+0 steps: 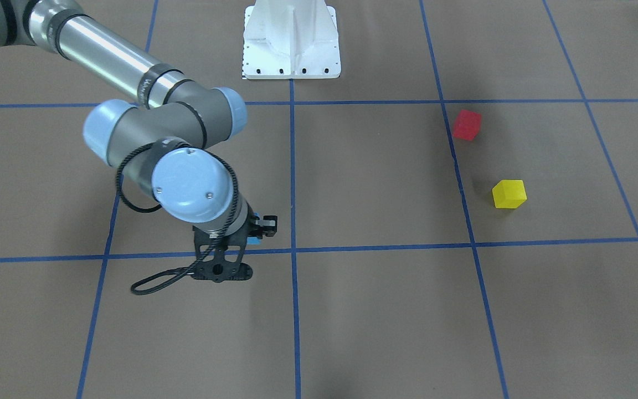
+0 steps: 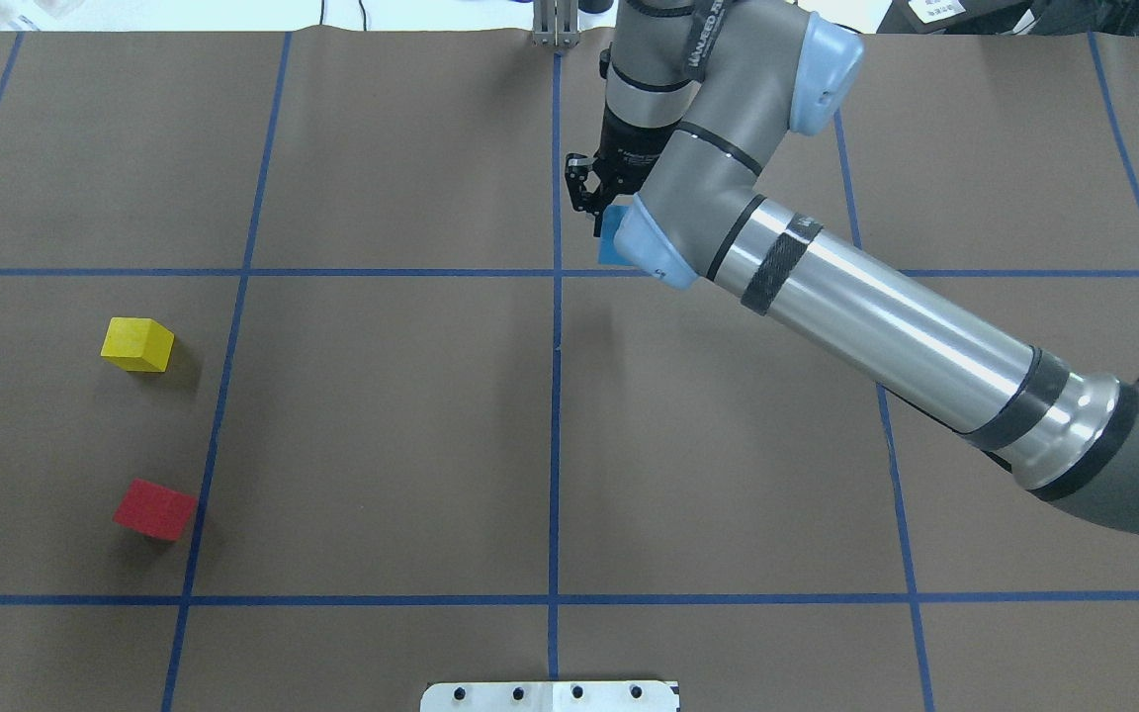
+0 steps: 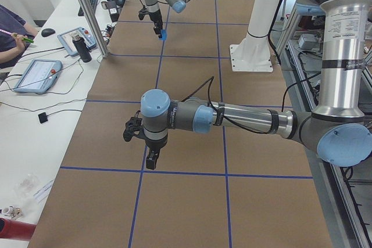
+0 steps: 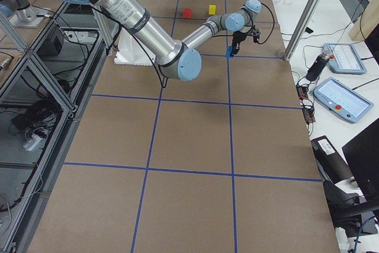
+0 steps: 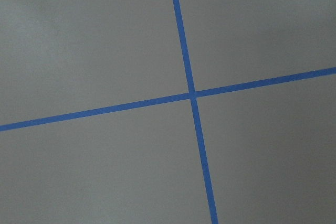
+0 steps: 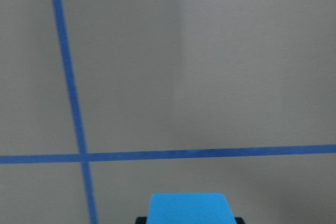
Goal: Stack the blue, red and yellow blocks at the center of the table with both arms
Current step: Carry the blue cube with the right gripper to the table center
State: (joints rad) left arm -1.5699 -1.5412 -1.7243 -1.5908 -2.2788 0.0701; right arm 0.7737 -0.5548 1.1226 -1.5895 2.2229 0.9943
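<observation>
My right gripper [image 2: 605, 225] is shut on the blue block [image 2: 612, 240] and holds it a little above the table, just right of the centre tape crossing. The blue block also shows in the front view [image 1: 254, 240] and at the bottom of the right wrist view [image 6: 189, 209]. The yellow block [image 2: 137, 343] and the red block [image 2: 155, 509] lie on the table far to the left, apart from each other. My left gripper [image 3: 151, 158] shows only in the exterior left view, over a tape crossing. I cannot tell if it is open or shut.
The white robot base [image 1: 291, 50] stands at the table's robot-side edge. A side bench with tablets [image 3: 36, 75] and a metal post [image 3: 87, 10] runs along the far edge. Blue tape lines [image 2: 557, 415] grid the brown table.
</observation>
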